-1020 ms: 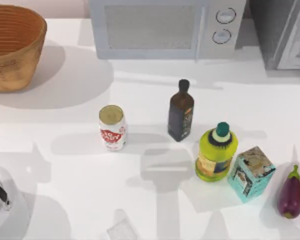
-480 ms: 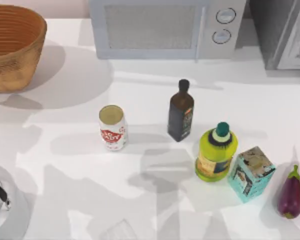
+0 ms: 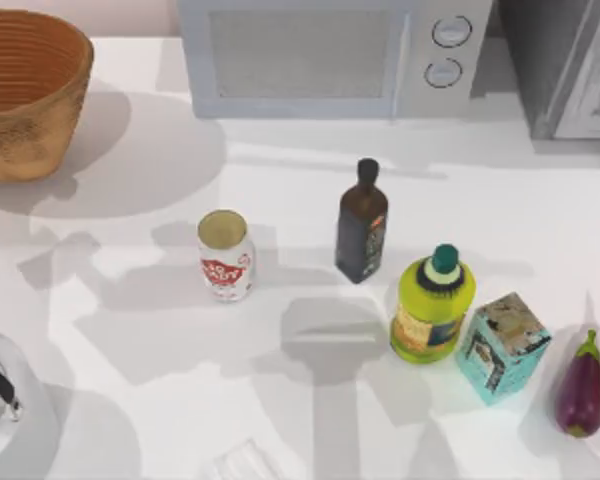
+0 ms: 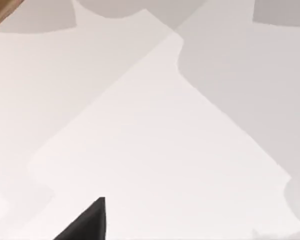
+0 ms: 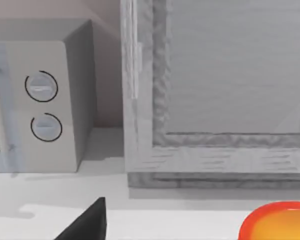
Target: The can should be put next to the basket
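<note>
While the can [image 3: 225, 256] stood upright near the middle of the table [image 3: 130, 400], somewhat toward its left edge, the basket [image 3: 30, 95] sat at the far left corner, well apart from it. The can's long axis ran vertical, its pale gold top facing up and its red logo turned toward the near edge. A dark bottle [image 3: 362, 222] stood to its right, clear of it, with open surface between the can and the basket.

Part of a pale kettle [image 3: 0, 395] showed at the near left corner of the table; from there the can lay toward the far edge and to the right. Judged from the can's position, the left arm was the nearer one for the pick. A dark finger tip [image 4: 87, 222] appeared in the left wrist view over bare table, and whether the left gripper was open or closed could not be told. The same held for the right gripper, whose wrist view faced a microwave [image 5: 40, 105].
</note>
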